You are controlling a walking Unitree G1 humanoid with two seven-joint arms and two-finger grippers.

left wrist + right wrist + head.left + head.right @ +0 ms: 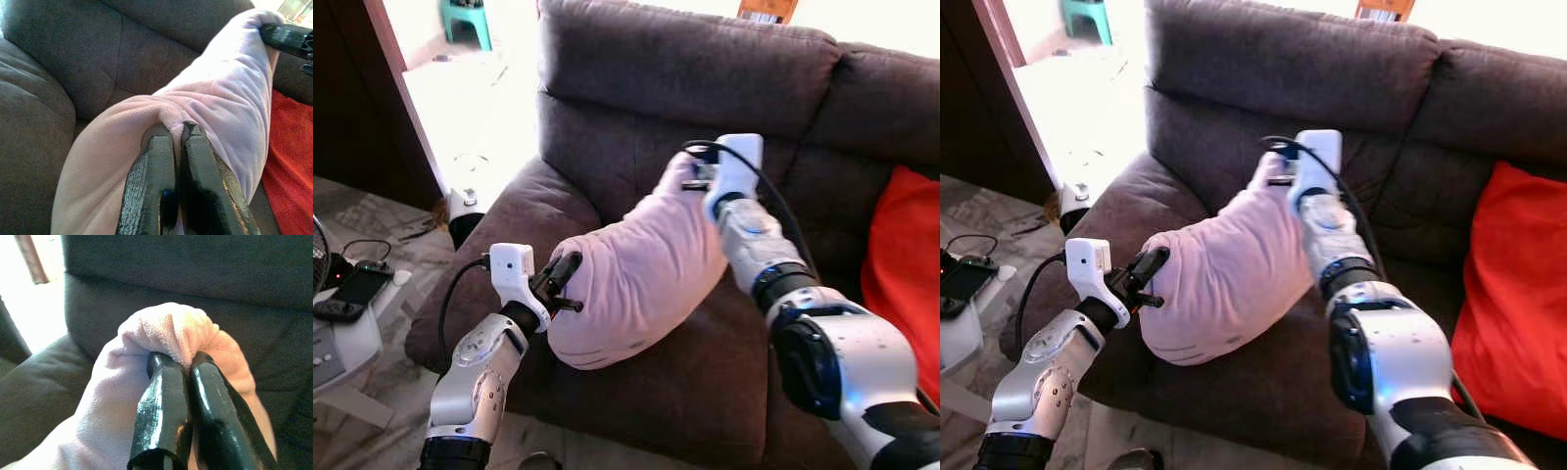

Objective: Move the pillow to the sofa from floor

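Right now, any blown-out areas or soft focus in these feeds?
Left eye view: the doorway floor behind the sofa is blown out white. Left wrist view: left tool sharp, glossy highlights on its fingers. Right wrist view: pillow soft, right tool glints.

My left gripper (570, 284) sits at lower left of the frame, jaws pinched together; my right gripper (697, 176) reaches up at centre, jaws clamped too.
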